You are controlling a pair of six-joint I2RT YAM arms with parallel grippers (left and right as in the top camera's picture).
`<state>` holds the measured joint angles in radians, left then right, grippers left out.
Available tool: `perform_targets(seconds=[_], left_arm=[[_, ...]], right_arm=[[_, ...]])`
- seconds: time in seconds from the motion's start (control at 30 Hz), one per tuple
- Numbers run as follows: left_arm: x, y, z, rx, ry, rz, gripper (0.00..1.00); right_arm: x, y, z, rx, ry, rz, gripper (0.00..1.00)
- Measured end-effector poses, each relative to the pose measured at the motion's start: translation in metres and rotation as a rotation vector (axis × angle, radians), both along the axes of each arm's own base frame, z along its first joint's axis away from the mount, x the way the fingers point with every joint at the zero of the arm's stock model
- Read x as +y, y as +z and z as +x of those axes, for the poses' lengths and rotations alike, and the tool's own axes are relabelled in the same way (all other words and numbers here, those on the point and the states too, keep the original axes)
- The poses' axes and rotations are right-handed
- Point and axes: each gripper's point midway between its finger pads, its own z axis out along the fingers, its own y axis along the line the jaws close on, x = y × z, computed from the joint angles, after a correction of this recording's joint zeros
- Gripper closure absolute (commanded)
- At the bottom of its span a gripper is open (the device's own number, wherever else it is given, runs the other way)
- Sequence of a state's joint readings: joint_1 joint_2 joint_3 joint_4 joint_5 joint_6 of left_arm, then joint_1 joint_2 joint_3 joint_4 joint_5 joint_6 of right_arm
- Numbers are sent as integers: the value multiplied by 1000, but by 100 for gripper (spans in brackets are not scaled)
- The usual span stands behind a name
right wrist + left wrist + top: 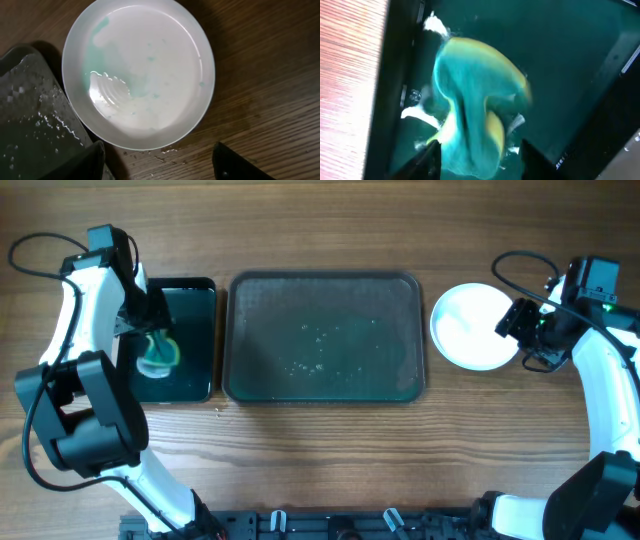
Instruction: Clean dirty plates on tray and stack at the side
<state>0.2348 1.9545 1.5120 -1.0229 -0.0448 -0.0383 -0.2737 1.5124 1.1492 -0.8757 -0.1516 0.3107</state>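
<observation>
Plate (pixel 470 325), white, green-smeared: we log it on the table, right of the wet tray (pixel 270 330). Right claw (pixel 159 149) spread, empty, beside it. Left claw (pixel 481 146) straddles sponge (pixel 470 85); grip we cannot tell.

2 right fingers (pixel 84 163) spread wide

Overhead was evenly lit and sharp, with only soft, short shadows. Left wrist view was dim and teal-tinted. The sponge (pixel 470 100) was motion-smeared, worst at 3 o'clock, and the table (pixel 345 75) at 9 o'clock was washed pinkish. Right wrist view was darker. The plate (pixel 150 65) was in focus, with wet sheen at 8 o'clock and shadow off its 9 o'clock rim.
</observation>
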Motion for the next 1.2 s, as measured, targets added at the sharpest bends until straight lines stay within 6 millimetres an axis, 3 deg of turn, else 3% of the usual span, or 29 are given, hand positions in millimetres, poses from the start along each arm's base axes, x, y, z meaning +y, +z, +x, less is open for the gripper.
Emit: perform_targets(seconds=[0.03,0.07,0.13,0.2,0.23,0.3,0.33,0.37,0.47,0.57,0.63,0.73,0.87,0.93,0.97,1.03,1.2], left_arm=[[-4,1,-2,8,-3,-24,6],[-7,3,-3,13,-4,-38,0],[-12,18,-4,7,-2,-64,0],[-18,46,-2,-40,-11,-93,0],[-35,99,0,-182,-30,-157,0],[-45,128,0,-270,-43,-199,0],[-49,137,-1,-297,-46,-215,0],[-52,140,0,-306,-48,-228,0],[-54,140,1,-308,-48,-245,0],[-55,140,1,-309,-47,-251,0],[-56,140,1,-310,-47,-254,0],[-56,140,1,-310,-47,-254,0],[-56,140,1,-310,-47,-254,0],[-56,140,1,-310,-47,-255,0],[-56,140,1,-311,-48,-257,0],[-57,140,0,-308,-48,-259,0],[-57,140,1,-311,-49,-262,0]], right_arm=[[1,1,0,-3,4,4,30],[1,3,0,-10,5,3,31],[4,18,-1,-55,16,1,31],[10,34,-3,-107,50,10,28],[19,62,-10,-193,97,6,27],[28,80,-26,-225,153,-1,23],[34,103,-38,-299,202,-31,16],[42,124,-49,-376,252,-58,0],[71,175,-78,-591,352,-49,0],[86,198,-102,-673,294,30,0],[89,200,-110,-669,219,99,0],[87,199,-109,-660,180,114,0],[80,223,-94,-793,281,-26,0],[84,235,-88,-928,372,-128,0],[95,241,-89,-1058,449,-190,0],[108,235,-93,-1235,521,-267,0],[112,116,-86,-1321,491,-269,0]])
